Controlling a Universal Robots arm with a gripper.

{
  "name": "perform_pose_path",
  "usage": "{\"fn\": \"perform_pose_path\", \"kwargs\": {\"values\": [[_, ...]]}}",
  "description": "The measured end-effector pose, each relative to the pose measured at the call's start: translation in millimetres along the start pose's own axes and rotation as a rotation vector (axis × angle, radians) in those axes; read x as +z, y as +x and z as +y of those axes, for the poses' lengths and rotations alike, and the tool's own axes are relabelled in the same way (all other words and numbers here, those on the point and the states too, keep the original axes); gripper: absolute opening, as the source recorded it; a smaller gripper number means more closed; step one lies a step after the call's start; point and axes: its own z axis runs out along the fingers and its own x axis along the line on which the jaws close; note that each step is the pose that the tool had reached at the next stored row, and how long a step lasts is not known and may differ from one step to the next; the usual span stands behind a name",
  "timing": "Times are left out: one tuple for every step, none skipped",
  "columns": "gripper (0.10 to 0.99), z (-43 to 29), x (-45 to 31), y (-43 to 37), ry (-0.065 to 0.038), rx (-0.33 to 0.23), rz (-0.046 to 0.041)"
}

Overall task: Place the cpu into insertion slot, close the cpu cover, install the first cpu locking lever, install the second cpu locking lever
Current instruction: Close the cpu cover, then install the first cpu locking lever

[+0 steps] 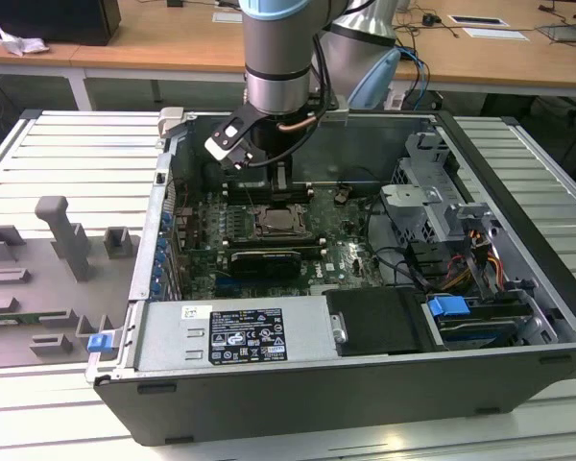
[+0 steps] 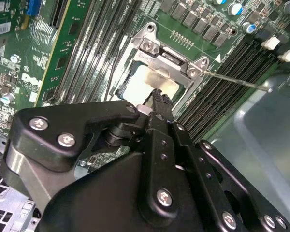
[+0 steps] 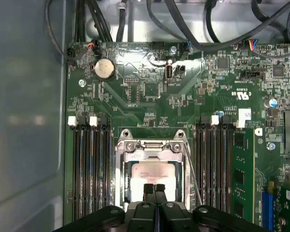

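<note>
The gripper point(image 2: 158, 96) is hogging the foreground here, a big black body with shiny screw heads, and its two fingers are squeezed together with nothing between them. The tip is sitting right over the cpu point(image 2: 142, 79), touching it or just above, can't tell which. The cpu's pale silver top is showing through the window of the cpu cover point(image 2: 170, 62), which is lying over it inside the insertion slot point(image 2: 148, 34). A thin metal lever point(image 2: 234, 80) is sticking out from the socket's corner across the black memory slots point(image 2: 217, 94). Green circuit board point(image 2: 19, 53) is surrounding everything, with grey case metal point(image 2: 266, 130) running alongside.
</note>
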Motion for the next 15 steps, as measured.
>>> {"fn": "perform_pose_path", "kwargs": {"values": [[0.106, -1.3, -0.1, 0.0, 0.000, 0.000, 0.0001], [0.106, -1.9, -0.1, 0.0, 0.000, 0.000, 0.0000], [0.106, -2.1, -0.1, 0.0, 0.000, 0.000, 0.0000], [0.106, -2.8, -0.2, 0.0, 0.000, 0.000, 0.0000], [0.106, -2.9, -0.2, 0.0, 0.000, 0.000, 0.0000], [0.106, -3.0, -0.2, 0.0, 0.000, 0.000, 0.0000], [0.106, -3.1, -0.2, 0.0, 0.000, 0.000, 0.0000], [0.106, -3.1, -0.3, 0.0, 0.000, 0.000, 0.0001], [0.106, -3.1, -0.4, 0.0, 0.000, 0.000, 0.0001], [0.106, -3.1, -1.0, 0.0, 0.000, 0.000, 0.0000], [0.106, -3.0, -1.5, 0.0, 0.000, 0.000, -0.0001], [0.106, -3.0, -1.6, 0.0, 0.000, 0.000, 0.0001], [0.106, -3.0, -2.1, 0.0, 0.000, 0.000, 0.0000], [0.106, -2.9, -3.1, 0.0, 0.000, 0.000, -0.0001], [0.106, -2.8, -4.8, 0.0, 0.000, 0.000, -0.0001]]}}
